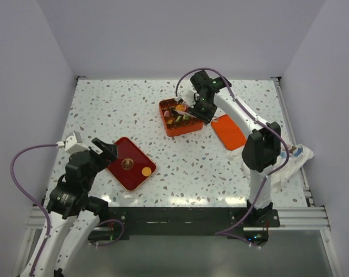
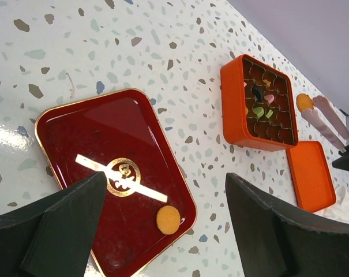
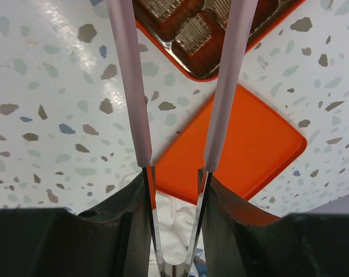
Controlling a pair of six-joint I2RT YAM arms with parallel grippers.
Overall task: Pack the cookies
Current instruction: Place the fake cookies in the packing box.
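Observation:
One orange cookie (image 2: 168, 220) lies near the corner of the dark red tray (image 2: 93, 133), seen from above as cookie (image 1: 146, 171) on tray (image 1: 128, 163). My left gripper (image 2: 165, 179) hangs open over that tray, holding nothing. The orange box (image 2: 232, 98) with its moulded brown insert holds several cookies (image 2: 259, 109), green, pink and dark. My right gripper (image 3: 175, 190) is shut on pink-tipped metal tongs (image 3: 134, 86). The tongs (image 2: 327, 121) pinch an orange cookie (image 2: 304, 102) above the inside of the box.
The box's orange lid (image 1: 228, 132) lies flat to the right of the box, under the right arm. A crumpled white cloth (image 1: 295, 156) sits at the table's right edge. Walls close in the table on three sides.

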